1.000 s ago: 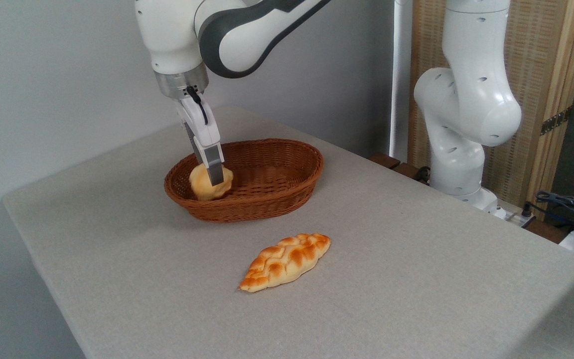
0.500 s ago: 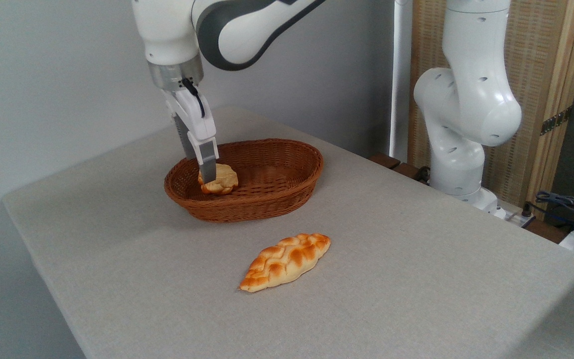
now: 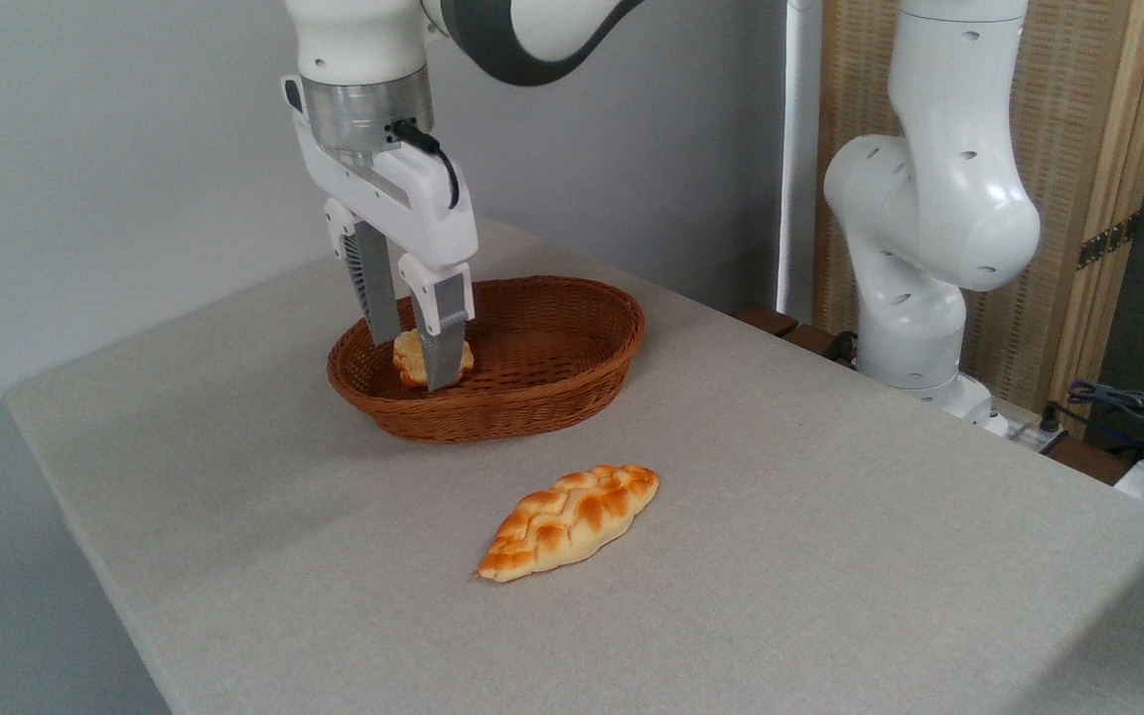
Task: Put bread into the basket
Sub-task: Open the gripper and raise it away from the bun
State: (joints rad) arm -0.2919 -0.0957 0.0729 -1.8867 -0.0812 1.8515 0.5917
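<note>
The round bun (image 3: 415, 357) lies inside the left end of the wicker basket (image 3: 542, 397), the gripper (image 3: 415, 359) raised above it with jaws parted wide, apparently released, so the placing looks done.

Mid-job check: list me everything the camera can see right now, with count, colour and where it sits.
bread: one, pale golden-yellow bun, inside the left end of the basket, partly hidden behind a finger.
basket: one, reddish-brown wicker, oval, on the table toward the back left.
braided loaf: one, glossy orange-brown, on the table in front of the basket, apart from it.
table: one, light grey cloth-like top.
woven screen: one, tan with wooden frame, back right.
cables: dark, off the table at the far right.
arm: one, white, base at the right beyond the table.
gripper: one, white with grey fingers, open, above the bread in the basket.
</note>
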